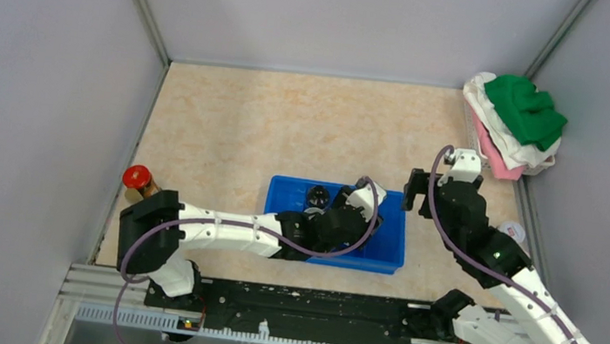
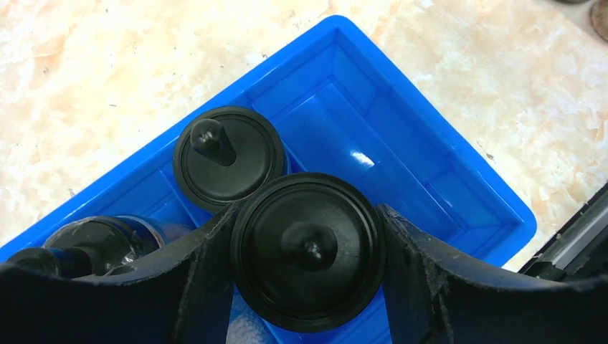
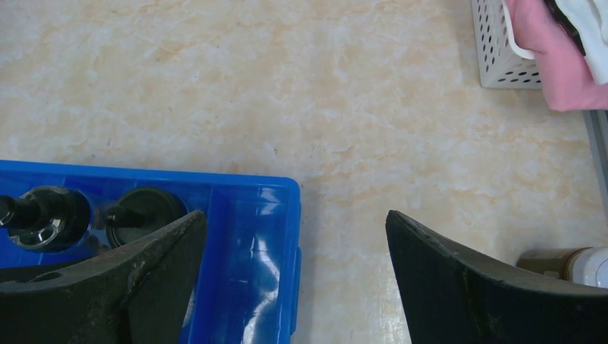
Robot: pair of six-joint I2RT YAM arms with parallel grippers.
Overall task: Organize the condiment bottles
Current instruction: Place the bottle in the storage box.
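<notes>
Bright, even overhead light leaves only faint soft shadows on my bench, a white glare streak gleams on the blue tray, and the fingers of my left gripper look dark and slightly soft up close.

black-capped bottles, upright, in blue tray

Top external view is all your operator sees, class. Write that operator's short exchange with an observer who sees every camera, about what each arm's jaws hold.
Operator: Are the left jaws holding anything?
Observer: Yes, they are closed on a black-capped bottle, one jaw on each side of its cap.
Operator: And the right jaws?
Observer: The right jaws are wide open and empty, above the table just past the end of the blue tray.
</notes>
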